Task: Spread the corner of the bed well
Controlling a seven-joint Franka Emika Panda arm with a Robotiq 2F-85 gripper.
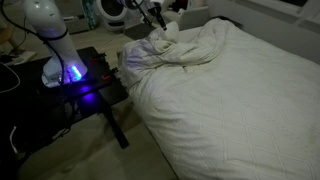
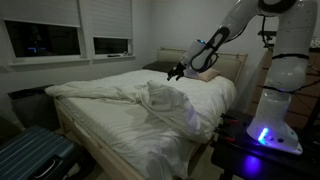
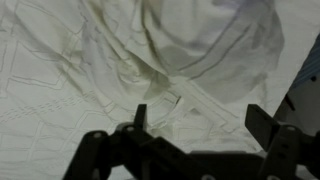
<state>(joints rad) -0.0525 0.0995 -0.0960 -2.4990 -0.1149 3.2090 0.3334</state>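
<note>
The bed (image 1: 240, 100) (image 2: 100, 115) is wide, with a white quilted cover. Its duvet is bunched near one end, and the folded-over corner (image 1: 165, 55) (image 2: 165, 100) lies puffy and wrinkled on top. My gripper (image 1: 152, 14) (image 2: 178, 72) hangs above the bed beyond the bunched corner, not touching it. In the wrist view my gripper (image 3: 200, 115) is open and empty, its two dark fingers wide apart above the wrinkled corner flap (image 3: 190, 70) and the quilted cover (image 3: 60, 90).
The robot base (image 1: 62, 65) (image 2: 275, 125) glows blue on a small black table (image 1: 85, 95) beside the bed. A dark suitcase (image 2: 30, 155) stands at the bed's foot. Windows (image 2: 60, 40) lie behind, clutter (image 1: 110, 12) at the back.
</note>
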